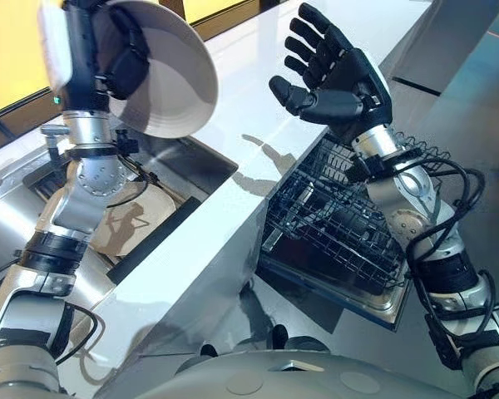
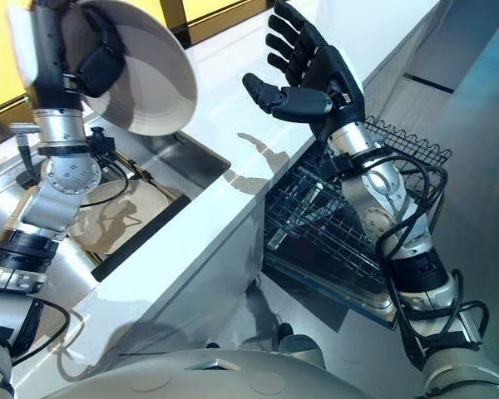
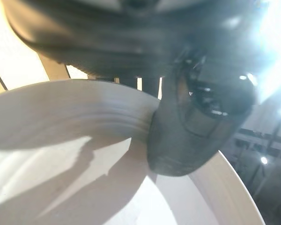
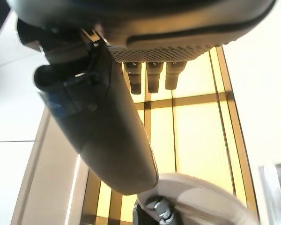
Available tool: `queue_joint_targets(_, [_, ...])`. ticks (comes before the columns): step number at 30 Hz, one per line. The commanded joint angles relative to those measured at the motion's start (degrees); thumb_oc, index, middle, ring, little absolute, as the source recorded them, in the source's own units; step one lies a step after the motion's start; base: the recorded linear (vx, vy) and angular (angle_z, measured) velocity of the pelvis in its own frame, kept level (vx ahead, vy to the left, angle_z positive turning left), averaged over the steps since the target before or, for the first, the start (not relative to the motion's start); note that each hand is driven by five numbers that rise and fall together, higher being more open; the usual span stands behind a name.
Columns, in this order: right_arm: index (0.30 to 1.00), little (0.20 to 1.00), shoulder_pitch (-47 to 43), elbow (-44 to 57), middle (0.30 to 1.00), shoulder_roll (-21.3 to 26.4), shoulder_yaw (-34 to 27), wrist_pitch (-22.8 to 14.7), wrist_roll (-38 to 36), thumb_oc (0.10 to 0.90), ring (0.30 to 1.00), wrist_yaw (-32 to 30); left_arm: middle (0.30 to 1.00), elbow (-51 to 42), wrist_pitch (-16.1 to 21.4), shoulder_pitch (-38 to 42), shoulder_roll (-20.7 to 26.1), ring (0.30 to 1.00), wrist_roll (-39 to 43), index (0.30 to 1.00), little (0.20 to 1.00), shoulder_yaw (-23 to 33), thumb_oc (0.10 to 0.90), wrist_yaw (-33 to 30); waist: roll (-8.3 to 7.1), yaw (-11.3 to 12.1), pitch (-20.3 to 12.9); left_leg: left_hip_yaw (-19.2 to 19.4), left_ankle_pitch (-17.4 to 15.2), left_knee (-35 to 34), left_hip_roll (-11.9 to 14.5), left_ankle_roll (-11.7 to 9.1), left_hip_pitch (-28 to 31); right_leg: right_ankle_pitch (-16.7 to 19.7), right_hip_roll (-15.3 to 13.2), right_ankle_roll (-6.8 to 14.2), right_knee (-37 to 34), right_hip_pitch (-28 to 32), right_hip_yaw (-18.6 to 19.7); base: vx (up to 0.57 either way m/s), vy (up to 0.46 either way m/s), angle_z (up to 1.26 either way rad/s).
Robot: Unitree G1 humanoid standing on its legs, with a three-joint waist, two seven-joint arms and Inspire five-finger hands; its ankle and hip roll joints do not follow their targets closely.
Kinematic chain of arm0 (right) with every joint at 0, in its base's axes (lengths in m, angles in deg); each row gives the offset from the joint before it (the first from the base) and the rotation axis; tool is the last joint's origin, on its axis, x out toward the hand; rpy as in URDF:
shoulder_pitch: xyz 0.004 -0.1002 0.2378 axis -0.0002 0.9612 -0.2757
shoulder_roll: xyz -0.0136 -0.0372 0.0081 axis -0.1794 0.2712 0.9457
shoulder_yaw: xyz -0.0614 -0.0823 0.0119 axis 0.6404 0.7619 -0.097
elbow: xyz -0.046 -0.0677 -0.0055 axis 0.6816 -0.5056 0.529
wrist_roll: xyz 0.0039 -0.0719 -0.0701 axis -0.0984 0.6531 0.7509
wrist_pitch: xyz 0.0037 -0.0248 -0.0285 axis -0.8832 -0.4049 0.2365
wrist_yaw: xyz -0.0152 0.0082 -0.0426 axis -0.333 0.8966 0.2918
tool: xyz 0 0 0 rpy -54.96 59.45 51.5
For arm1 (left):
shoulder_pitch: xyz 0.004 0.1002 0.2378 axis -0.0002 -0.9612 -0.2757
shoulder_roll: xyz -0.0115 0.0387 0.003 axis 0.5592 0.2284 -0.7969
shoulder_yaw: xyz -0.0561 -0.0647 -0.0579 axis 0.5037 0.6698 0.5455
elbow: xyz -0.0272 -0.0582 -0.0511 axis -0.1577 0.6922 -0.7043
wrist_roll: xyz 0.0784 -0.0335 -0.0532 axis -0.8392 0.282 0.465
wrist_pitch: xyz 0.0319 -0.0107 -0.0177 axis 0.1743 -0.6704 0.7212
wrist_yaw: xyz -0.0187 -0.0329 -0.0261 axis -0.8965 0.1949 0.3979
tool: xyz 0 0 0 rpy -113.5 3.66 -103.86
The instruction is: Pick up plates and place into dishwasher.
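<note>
My left hand (image 1: 121, 62) holds a white plate (image 1: 175, 83) up in the air above the sink, tilted on edge, fingers and thumb pinching its rim. The left wrist view shows the thumb (image 3: 187, 136) pressed on the plate's inner face (image 3: 75, 159). My right hand (image 1: 337, 75) is raised over the counter with fingers spread and nothing in it, palm toward the plate (image 2: 141, 79). Below it the dishwasher's wire rack (image 1: 341, 224) is pulled out. In the right wrist view the plate's edge (image 4: 201, 199) shows beyond the thumb (image 4: 107, 126).
A steel sink (image 1: 150, 208) with a tan plate or board (image 1: 137, 220) lying in it sits under my left arm. A white counter (image 1: 233, 199) runs between the sink and the rack. No items lie in the rack (image 2: 333, 233).
</note>
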Motion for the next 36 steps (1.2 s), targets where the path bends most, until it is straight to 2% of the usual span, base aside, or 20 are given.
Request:
queue_joint_targets(1, [0.9, 0.9, -8.4, 0.8, 0.9, -1.7, 1.2, -1.2, -6.8, 0.8, 0.9, 0.5, 0.3, -2.1, 2.4, 12.4, 0.6, 0.3, -3.3, 0.3, 0.2, -2.6, 0.1, -3.5, 1.68, 0.5, -5.4, 0.3, -3.5, 0.3, -2.0, 0.9, -1.6, -7.1, 2.8, 2.7, 6.0, -1.1, -2.0, 0.01, -0.012, 0.04])
queue_joint_targets(5, [0.9, 0.9, -9.1, -0.4, 0.9, -3.7, 4.4, 0.1, -9.3, 0.8, 0.9, 0.8, 0.3, -1.6, 1.7, 13.8, 0.1, 0.3, -3.9, 0.3, 0.2, -5.0, 0.1, -4.0, 1.55, 0.9, -5.6, -0.1, -3.2, 0.3, -1.8, 0.8, -1.8, -7.0, 2.7, 2.6, 5.9, -1.1, -2.2, 0.02, -0.019, 0.06])
queue_joint_targets(17, [0.9, 0.9, -12.0, -3.0, 0.9, -9.8, 9.8, 1.1, -8.3, 0.8, 0.9, -1.4, 0.3, 0.2, 1.8, 16.5, -3.4, 0.3, -5.5, 0.3, 0.2, -9.9, 0.1, -4.0, 1.38, 1.4, -5.4, -0.9, -2.5, 0.5, -1.4, 0.5, -2.2, -6.6, 2.8, 2.6, 5.6, -1.0, -1.8, 0.01, -0.005, 0.03])
queue_joint_targets(21, [0.9, 0.9, -12.4, -3.9, 0.9, -11.0, 10.7, 2.5, -6.2, 0.8, 0.9, -2.9, 0.3, 0.0, 3.5, 16.3, -4.6, 0.3, -3.9, 0.3, 0.2, -10.9, 0.1, -2.2, 1.35, 1.6, -5.3, -1.1, -2.4, 0.6, -1.1, 0.4, -2.3, -6.5, 2.7, 2.6, 5.5, -0.9, -1.8, 0.0, 0.0, 0.0])
queue_joint_targets(24, [0.9, 0.9, -12.1, -5.0, 0.9, -12.1, 11.0, 0.9, -6.0, 0.8, 0.9, -4.3, 0.3, -1.7, 4.7, 15.4, -5.7, 0.3, -1.8, 0.3, 0.2, -11.3, 0.1, 0.3, 1.27, 2.0, -5.1, -1.3, -2.2, 0.7, -0.9, 0.3, -2.4, -6.3, 2.7, 2.6, 5.2, -0.7, -1.8, 0.0, 0.0, 0.0])
queue_joint_targets(25, [0.848, 0.84, -11.8, -5.3, 0.848, -12.6, 10.9, -0.3, -5.1, 0.74, 0.848, -4.7, 0.3, -2.3, 4.4, 14.9, -6.4, 0.3, -1.4, 0.3, 0.2, -11.4, 0.1, 1.2, 1.27, 2.1, -5.0, -1.5, -2.2, 0.8, -0.9, 0.3, -2.5, -6.3, 2.7, 2.6, 5.0, -0.6, -1.8, 0.0, 0.0, 0.0])
queue_joint_targets(26, [0.674, 0.636, -11.6, -5.3, 0.674, -13.1, 10.9, -1.5, -4.5, 0.536, 0.674, -5.4, 0.3, -3.0, 3.9, 14.3, -6.9, 0.3, -0.2, 0.3, 0.2, -11.5, 0.1, 2.8, 1.25, 2.3, -4.9, -1.6, -2.2, 0.9, -0.9, 0.3, -2.5, -6.2, 2.7, 2.6, 4.9, -0.5, -1.8, 0.0, 0.0, 0.0])
queue_joint_targets(27, [0.545, 0.485, -11.4, -5.1, 0.545, -13.4, 10.7, -2.4, -4.1, 0.385, 0.545, -6.0, 0.3, -3.5, 3.7, 13.7, -7.3, 0.3, 0.4, 0.3, 0.2, -11.5, 0.1, 3.5, 1.24, 2.4, -4.8, -1.7, -2.3, 1.0, -0.9, 0.3, -2.5, -6.2, 2.7, 2.6, 4.8, -0.5, -1.7, 0.0, 0.0, 0.0])
queue_joint_targets(28, [0.458, 0.384, -11.1, -4.7, 0.458, -13.7, 10.4, -2.9, -3.8, 0.284, 0.458, -6.6, 0.3, -4.1, 3.5, 12.9, -7.8, 0.3, 1.2, 0.3, 0.2, -11.4, 0.1, 4.5, 1.23, 2.6, -4.7, -1.8, -2.3, 1.0, -0.9, 0.3, -2.5, -6.2, 2.7, 2.6, 4.8, -0.5, -1.7, 0.0, 0.0, 0.0])
queue_joint_targets(29, [0.3, 0.2, -10.8, -4.5, 0.3, -13.8, 10.2, -2.9, -3.7, 0.1, 0.3, -6.9, 0.3, -4.4, 3.5, 12.3, -8.0, 0.3, 1.6, 0.3, 0.2, -11.3, 0.1, 5.0, 1.24, 2.6, -4.6, -1.9, -2.3, 1.1, -0.9, 0.3, -2.5, -6.2, 2.7, 2.6, 4.8, -0.4, -1.7, 0.0, 0.0, 0.0])
queue_joint_targets(36, [0.3, 0.2, -9.2, -3.6, 0.3, -14.3, 8.2, -4.0, -2.1, 0.1, 0.3, -9.0, 0.3, -6.6, 5.1, 7.0, -10.9, 0.3, 8.3, 0.3, 0.2, -10.1, 0.1, 10.4, 1.14, 3.4, -3.9, -2.7, -2.0, 1.2, -0.7, 0.2, -2.6, -6.0, 2.7, 2.6, 4.6, -0.2, -1.5, 0.0, 0.0, 0.0])
